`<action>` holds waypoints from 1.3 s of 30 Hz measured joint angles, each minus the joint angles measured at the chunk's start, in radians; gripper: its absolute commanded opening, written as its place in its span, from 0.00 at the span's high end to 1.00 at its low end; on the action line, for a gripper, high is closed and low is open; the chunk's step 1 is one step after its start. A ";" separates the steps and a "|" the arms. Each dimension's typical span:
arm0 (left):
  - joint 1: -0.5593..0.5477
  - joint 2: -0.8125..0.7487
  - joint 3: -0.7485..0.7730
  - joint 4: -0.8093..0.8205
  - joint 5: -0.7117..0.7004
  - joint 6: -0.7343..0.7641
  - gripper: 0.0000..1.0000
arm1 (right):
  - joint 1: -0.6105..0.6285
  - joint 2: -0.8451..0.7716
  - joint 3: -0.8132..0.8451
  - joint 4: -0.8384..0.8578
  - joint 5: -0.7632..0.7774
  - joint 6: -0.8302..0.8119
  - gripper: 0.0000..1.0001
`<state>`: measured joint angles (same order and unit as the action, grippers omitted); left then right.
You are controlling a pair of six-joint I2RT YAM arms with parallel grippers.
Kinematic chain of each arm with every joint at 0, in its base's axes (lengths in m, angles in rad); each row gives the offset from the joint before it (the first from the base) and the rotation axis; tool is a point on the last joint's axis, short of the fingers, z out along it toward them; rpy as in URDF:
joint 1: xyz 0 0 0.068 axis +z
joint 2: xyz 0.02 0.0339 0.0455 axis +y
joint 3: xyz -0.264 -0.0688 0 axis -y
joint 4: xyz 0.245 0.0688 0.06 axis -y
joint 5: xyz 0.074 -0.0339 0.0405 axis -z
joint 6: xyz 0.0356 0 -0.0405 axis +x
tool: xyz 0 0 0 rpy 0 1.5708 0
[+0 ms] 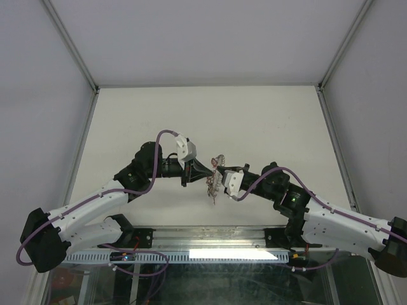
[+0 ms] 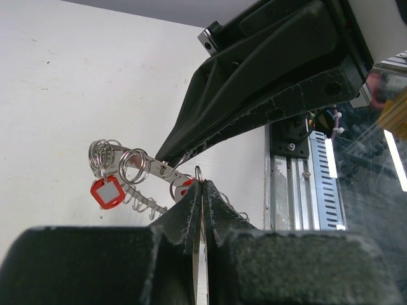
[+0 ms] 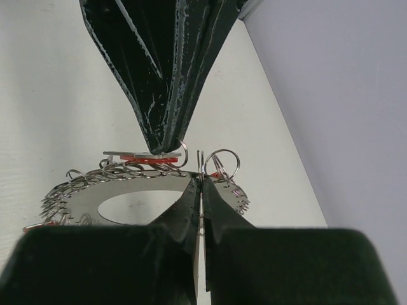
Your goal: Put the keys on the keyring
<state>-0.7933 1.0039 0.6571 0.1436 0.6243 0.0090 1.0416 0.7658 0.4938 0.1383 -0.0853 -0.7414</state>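
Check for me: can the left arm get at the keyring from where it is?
Probably yes. The left tool, shut on thin metal, sits right at the rim of the keyring, which the right tool grips by its edge. Nothing shows between them.

The white table [image 1: 254, 114] is being enclosed by grey walls [image 1: 191, 38] across the frame's centre, and a metal rail [image 1: 210, 240] runs along its lower edge.
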 measured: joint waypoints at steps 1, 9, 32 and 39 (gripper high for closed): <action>0.000 -0.001 -0.001 0.001 -0.005 -0.003 1.00 | 0.000 0.000 0.000 0.000 0.000 0.000 1.00; 0.000 -0.003 -0.002 0.016 -0.025 -0.019 1.00 | 0.001 -0.001 0.000 0.000 -0.006 0.000 1.00; 0.000 -0.003 -0.002 0.015 -0.095 -0.024 1.00 | 0.002 -0.018 0.000 0.000 -0.026 0.001 1.00; 0.000 -0.003 -0.002 0.014 -0.130 -0.028 1.00 | 0.002 -0.031 -0.001 0.000 -0.027 0.001 1.00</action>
<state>-0.7929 1.0012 0.6552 0.1574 0.4942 -0.0189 1.0431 0.7353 0.4931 0.1383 -0.1120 -0.7403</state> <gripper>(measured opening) 0.002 0.007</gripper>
